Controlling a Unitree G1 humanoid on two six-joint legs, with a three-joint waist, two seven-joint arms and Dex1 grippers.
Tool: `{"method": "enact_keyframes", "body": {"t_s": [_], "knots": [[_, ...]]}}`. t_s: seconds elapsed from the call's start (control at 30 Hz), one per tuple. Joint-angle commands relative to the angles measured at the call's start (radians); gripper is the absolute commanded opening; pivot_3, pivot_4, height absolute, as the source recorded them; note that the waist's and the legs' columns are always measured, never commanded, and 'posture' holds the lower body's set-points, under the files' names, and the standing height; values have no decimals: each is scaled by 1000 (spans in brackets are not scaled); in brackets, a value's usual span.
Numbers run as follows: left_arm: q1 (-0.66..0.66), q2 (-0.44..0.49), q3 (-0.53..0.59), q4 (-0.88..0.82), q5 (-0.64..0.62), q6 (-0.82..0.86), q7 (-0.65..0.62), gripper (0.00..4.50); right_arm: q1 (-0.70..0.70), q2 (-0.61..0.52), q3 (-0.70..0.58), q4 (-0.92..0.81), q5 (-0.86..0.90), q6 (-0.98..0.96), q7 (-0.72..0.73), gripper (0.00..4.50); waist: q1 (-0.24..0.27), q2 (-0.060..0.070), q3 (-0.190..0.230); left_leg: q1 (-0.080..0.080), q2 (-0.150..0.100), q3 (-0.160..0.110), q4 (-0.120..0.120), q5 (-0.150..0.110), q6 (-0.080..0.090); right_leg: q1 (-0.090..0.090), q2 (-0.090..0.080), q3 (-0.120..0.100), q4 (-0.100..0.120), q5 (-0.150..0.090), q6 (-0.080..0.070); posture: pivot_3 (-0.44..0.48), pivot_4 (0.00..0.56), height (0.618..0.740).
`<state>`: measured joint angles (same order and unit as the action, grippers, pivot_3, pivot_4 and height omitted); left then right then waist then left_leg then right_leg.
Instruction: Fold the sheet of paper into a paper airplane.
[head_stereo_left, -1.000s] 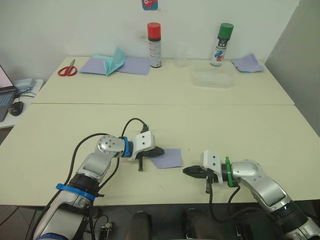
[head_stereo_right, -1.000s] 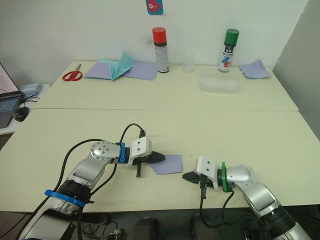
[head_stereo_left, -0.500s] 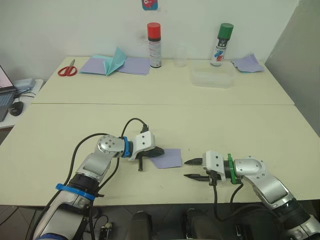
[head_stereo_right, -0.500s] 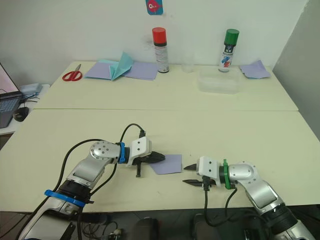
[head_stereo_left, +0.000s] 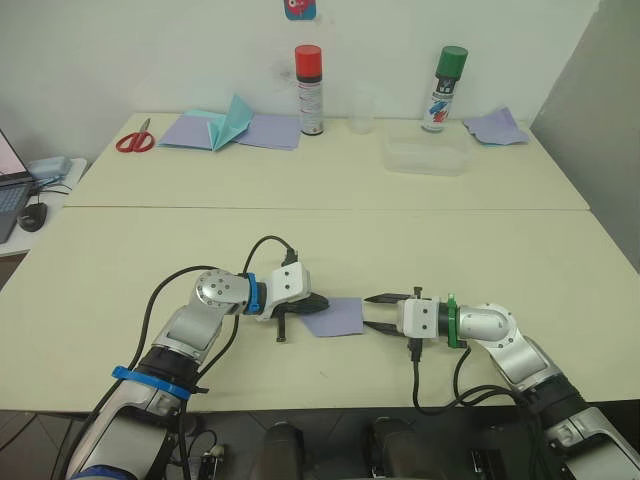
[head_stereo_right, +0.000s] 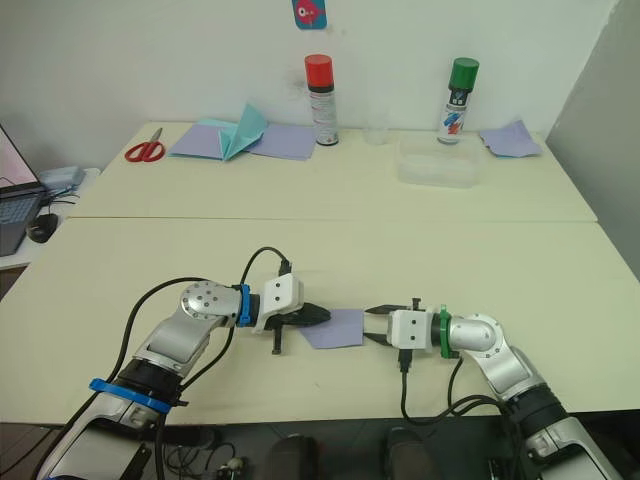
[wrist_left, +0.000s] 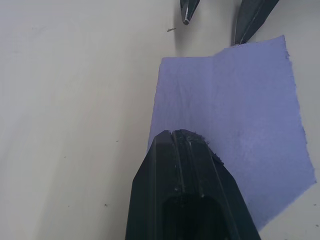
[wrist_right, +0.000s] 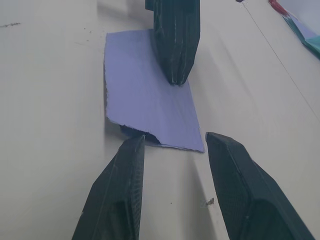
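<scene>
While the sheet of paper (head_stereo_left: 336, 316) lies flat near the front edge of the counter (head_stereo_left: 500, 250), about midway along it, the left gripper (head_stereo_left: 318, 302) presses down on the sheet's left margin with its fingers (wrist_left: 186, 185) closed together, pinning rather than pinching. The right gripper (head_stereo_left: 376, 312) sits at the opposite margin, fingers (wrist_right: 118, 190) partly open and tips just at the paper's edge, one corner of which lifts slightly off the surface to leave a dark gap beneath. A fold appears already made; the lavender sheet shows a faint crease line and a slightly ragged edge and is doubled over in two layers. Judging by its look, the paper is very light, thin and limp, likely to slide on the smooth counter and to crumple or tear if squeezed hard or dragged. The raised right corner seems the best place to take hold, with one finger slipped under and the other closing from above, while the left gripper's weight keeps the rest from shifting. Any pull should probably be gentle and upward, rolling the flap over toward the pinned side. Along the far edge of the counter stand a red-capped spray can (head_stereo_left: 309, 89) and a green-capped spray can (head_stereo_left: 444, 88), with scissors (head_stereo_left: 134, 139), a clear plastic tray (head_stereo_left: 427, 156) and a teal paper piece (head_stereo_left: 232, 121) lying well apart from the work.
</scene>
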<state>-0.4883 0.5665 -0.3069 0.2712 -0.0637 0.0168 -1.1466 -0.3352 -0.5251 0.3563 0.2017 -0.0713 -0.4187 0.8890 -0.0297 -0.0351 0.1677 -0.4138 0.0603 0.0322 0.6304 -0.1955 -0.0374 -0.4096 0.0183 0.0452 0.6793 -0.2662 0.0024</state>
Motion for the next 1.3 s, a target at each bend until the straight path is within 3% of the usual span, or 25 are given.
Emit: {"method": "enact_keyframes", "body": {"t_s": [0.03,0.5,1.23,1.3], "knots": [[13,13,-17,32,42,17,1,0,-14,3,-11,-12,6,-39,1,1996,0,0,0,0,0,0,0,0,0,0,0,0,0,0,0,0,150,740],[13,12,-17,35,42,18,4,0,-18,52,-16,-37,70,-6,24,1996,0,0,0,5,0,1,0,0,0,4,0,1,1,0,0,0,150,740],[25,11,-9,33,32,39,5,0,-134,187,75,158,-44,-142,6,1996,-1,0,0,6,1,1,0,0,0,4,0,1,1,0,-1,0,150,740],[26,14,-7,32,32,41,2,0,-134,192,72,158,-21,-121,27,1640,-1,0,0,6,1,1,0,0,0,4,0,1,2,-1,-1,0,150,740]]}}
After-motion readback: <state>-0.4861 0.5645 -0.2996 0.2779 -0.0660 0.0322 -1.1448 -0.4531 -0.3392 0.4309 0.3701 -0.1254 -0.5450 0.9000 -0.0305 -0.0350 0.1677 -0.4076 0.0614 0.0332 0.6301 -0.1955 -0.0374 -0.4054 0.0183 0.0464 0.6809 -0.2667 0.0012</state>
